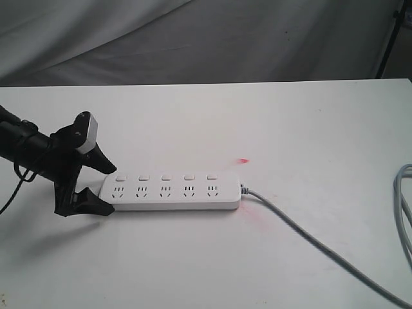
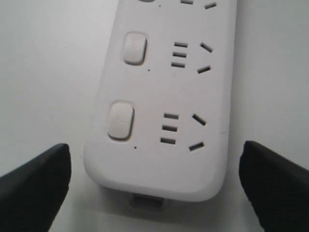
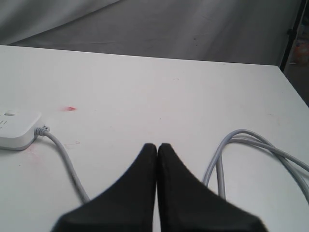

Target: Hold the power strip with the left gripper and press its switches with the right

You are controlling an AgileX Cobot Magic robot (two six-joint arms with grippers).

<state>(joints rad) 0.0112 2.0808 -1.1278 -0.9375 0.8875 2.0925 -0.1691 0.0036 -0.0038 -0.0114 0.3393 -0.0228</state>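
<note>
The left gripper (image 1: 111, 188), jaws apart, straddles the end of the power strip (image 1: 172, 196) ready to clamp it; the right gripper (image 3: 157, 150), jaws together, forms one tip for pressing switches (image 1: 165, 176).

Open tabletop (image 1: 193, 122) behind switches (image 1: 165, 176); cord (image 1: 309, 241) rightward.

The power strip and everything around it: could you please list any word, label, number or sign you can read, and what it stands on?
No legible text in any view.
On the power strip: no words or numbers show on its face.
On the switches: the two in the left wrist view bear a faint mark, too blurred to read.
</note>
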